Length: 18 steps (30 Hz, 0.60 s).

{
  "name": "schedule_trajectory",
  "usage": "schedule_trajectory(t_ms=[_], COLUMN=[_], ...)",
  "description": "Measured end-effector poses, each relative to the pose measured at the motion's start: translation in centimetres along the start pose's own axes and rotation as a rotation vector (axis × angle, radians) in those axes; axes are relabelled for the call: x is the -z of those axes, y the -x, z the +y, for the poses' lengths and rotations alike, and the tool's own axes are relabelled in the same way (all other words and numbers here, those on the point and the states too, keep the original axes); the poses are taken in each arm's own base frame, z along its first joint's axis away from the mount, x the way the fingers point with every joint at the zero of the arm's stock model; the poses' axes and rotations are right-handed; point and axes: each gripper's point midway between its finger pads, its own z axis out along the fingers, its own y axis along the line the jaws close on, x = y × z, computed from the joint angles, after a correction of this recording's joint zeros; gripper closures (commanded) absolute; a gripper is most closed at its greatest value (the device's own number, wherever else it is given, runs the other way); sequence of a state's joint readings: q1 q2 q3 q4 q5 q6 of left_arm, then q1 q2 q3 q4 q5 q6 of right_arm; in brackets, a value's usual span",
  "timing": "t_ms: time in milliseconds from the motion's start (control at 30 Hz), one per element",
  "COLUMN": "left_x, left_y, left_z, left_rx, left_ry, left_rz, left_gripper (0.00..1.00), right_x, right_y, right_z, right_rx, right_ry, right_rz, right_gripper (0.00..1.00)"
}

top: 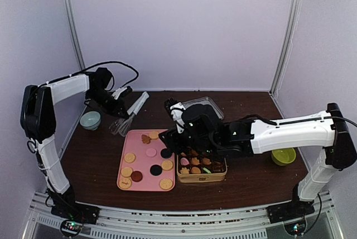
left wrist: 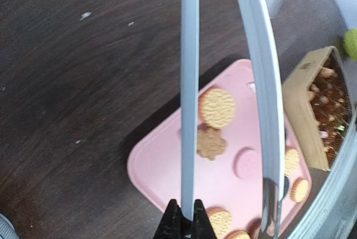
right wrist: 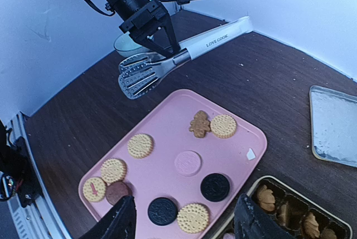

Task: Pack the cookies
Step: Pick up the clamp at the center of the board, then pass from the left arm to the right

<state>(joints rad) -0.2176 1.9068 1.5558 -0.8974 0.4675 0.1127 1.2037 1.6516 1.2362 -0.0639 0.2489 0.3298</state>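
Cookies [top: 156, 169] lie spread on a pink tray [top: 139, 145]: round tan ones [right wrist: 223, 125], black ones [right wrist: 215, 187], a pink one [right wrist: 188, 162] and a figure-shaped one [right wrist: 198, 123]. To the right of the tray stands a gold tin [top: 201, 177], and more cookies [right wrist: 266, 197] sit in its cups. My left gripper [left wrist: 184, 216] is shut on one arm of white-handled tongs [top: 131, 113], held above the table beyond the tray's far left corner. My right gripper [right wrist: 185, 200] hangs open and holds nothing, over the tray's right edge beside the tin.
A grey-green bowl [top: 90, 120] stands at the far left near the left arm. A yellow-green bowl [top: 283, 156] sits to the right of the tin. A clear flat lid [right wrist: 334, 124] lies behind the tin. The right forearm stretches across the table's right half.
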Motion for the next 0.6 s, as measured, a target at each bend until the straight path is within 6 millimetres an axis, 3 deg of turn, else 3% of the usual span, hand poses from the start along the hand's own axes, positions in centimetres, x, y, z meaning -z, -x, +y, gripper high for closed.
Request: schedule_trajectory(t_ms=[233, 433, 600], left_x=[5.6, 10.2, 12.0], left_y=[2.1, 0.9, -0.3], left_z=[-9.3, -18.2, -21.1], left_rx=[-0.223, -0.448, -0.551], left_ry=[-0.344, -0.528, -0.602], left_rz=[-0.119, -0.179, -0.181], left_gripper=[1.0, 1.0, 1.0], right_x=[-0.9, -0.5, 1.2], right_y=[1.7, 4.9, 7.6], right_z=[-0.2, 0.9, 3.1], right_rx=[-0.132, -0.225, -0.282], right_ry=[0.133, 0.307, 0.478], right_rz=[-0.045, -0.133, -0.221], right_gripper=[0.39, 0.36, 0.37])
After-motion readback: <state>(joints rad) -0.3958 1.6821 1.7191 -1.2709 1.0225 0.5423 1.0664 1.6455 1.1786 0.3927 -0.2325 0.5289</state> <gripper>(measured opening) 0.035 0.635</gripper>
